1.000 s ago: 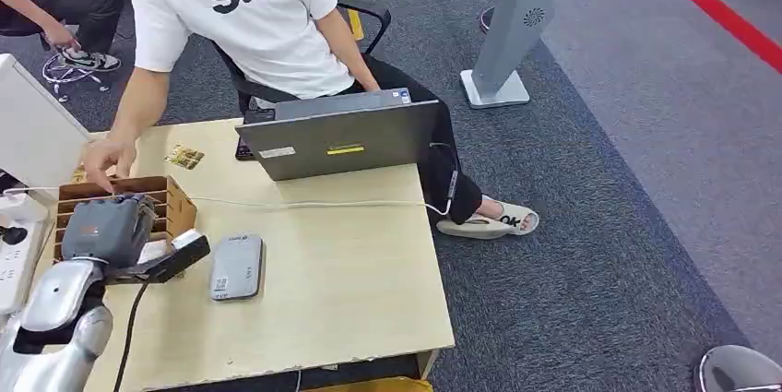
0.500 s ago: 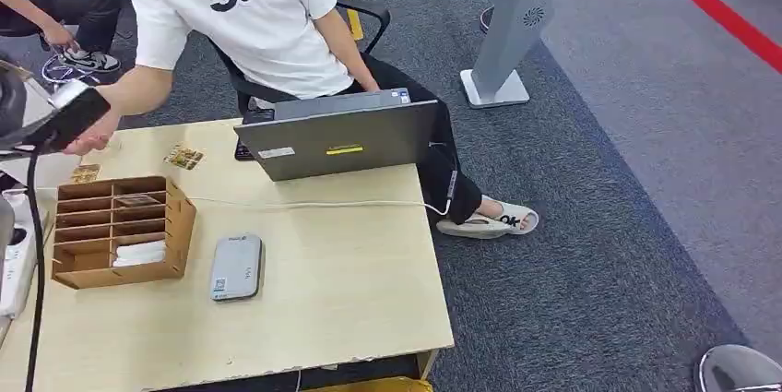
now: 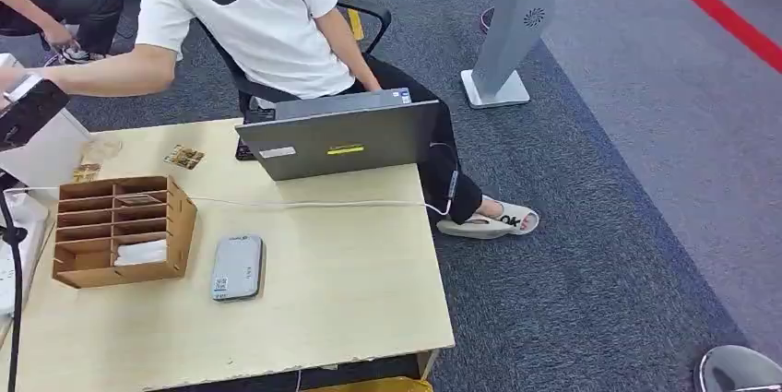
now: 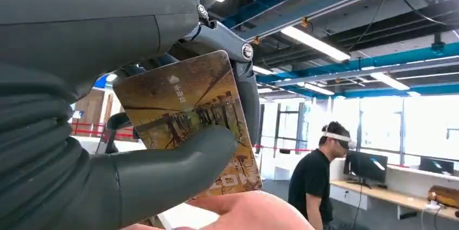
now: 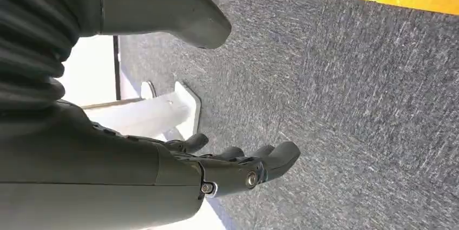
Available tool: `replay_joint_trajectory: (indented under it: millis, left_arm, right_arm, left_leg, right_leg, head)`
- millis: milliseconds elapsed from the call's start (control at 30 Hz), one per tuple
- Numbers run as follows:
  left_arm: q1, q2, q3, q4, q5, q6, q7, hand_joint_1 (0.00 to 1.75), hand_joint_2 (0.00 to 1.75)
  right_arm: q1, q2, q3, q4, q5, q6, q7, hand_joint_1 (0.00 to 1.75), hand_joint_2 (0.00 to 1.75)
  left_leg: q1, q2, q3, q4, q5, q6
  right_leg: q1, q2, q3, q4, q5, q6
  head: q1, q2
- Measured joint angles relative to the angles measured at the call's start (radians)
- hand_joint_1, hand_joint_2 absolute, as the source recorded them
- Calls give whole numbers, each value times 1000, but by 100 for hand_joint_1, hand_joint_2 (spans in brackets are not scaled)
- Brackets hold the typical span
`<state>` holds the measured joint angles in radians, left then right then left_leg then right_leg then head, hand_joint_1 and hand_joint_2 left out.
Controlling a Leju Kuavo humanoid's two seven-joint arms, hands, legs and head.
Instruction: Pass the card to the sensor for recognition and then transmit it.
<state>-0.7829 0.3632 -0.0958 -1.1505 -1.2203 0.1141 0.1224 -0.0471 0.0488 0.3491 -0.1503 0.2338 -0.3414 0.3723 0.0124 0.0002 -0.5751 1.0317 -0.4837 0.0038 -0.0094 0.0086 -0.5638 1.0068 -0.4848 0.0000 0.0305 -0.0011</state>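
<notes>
My left hand (image 4: 92, 149) pinches a brown picture card (image 4: 189, 111) between its thumb and darker fingers, raised high in the left wrist view. A person's fingers (image 4: 249, 212) touch the card's lower edge. In the head view my left wrist (image 3: 28, 108) sits at the far left edge, and the person's arm (image 3: 111, 71) stretches toward it. The grey card sensor (image 3: 237, 267) lies flat on the wooden table (image 3: 350, 291), beside a wooden slotted card box (image 3: 120, 231). My right hand (image 5: 178, 170) hangs over dark carpet, fingers apart and holding nothing.
An open grey laptop (image 3: 341, 138) stands at the table's far side, in front of the seated person in a white shirt (image 3: 258, 14). A white cable (image 3: 304, 203) crosses the table. Two loose cards (image 3: 184, 157) lie near the far left corner. A grey stand (image 3: 512, 32) rises on the carpet.
My left arm has lifted from the card box up and off to the left. The person's hand left the box and reached out to the raised card.
</notes>
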Motion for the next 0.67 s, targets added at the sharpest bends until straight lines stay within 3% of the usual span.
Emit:
replay_joint_trajectory:
  millis: [67, 100, 133, 167, 200, 667]
  left_arm:
    - [7, 0, 0, 3, 0, 4, -1, 175, 175]
    - [12, 0, 0, 5, -3, 8, -2, 164, 175]
    - [15, 0, 0, 5, -3, 10, -2, 84, 175]
    - [19, 0, 0, 7, -3, 12, -2, 23, 175]
    - [22, 0, 0, 8, -4, 14, -2, 0, 175]
    - [59, -20, 1, 8, -17, 51, -3, 0, 175]
  right_arm:
    - [0, 0, 0, 0, 0, 1, 0, 0, 175]
    - [0, 0, 0, 0, 0, 3, 0, 0, 175]
    - [0, 0, 0, 0, 0, 3, 0, 0, 175]
    - [-1, -1, 0, 0, -2, 7, 0, 0, 175]
    - [-1, -2, 0, 0, -3, 10, 2, 0, 175]
    - [-1, -7, 0, 0, -4, 17, 3, 0, 175]
  left_leg:
    - [0, 0, 0, 0, 0, 0]
    - [0, 0, 0, 0, 0, 0]
    - [0, 0, 0, 0, 0, 0]
    - [0, 0, 0, 0, 0, 0]
    - [0, 0, 0, 0, 0, 0]
    - [0, 0, 0, 0, 0, 0]
  right_leg:
    - [0, 0, 0, 0, 0, 0]
    - [0, 0, 0, 0, 0, 0]
    - [0, 0, 0, 0, 0, 0]
    - [0, 0, 0, 0, 0, 0]
    - [0, 0, 0, 0, 0, 0]
    - [0, 0, 0, 0, 0, 0]
  head:
    - [0, 0]
    - [0, 0]
    - [0, 0]
    - [0, 0]
    - [0, 0]
    - [0, 0]
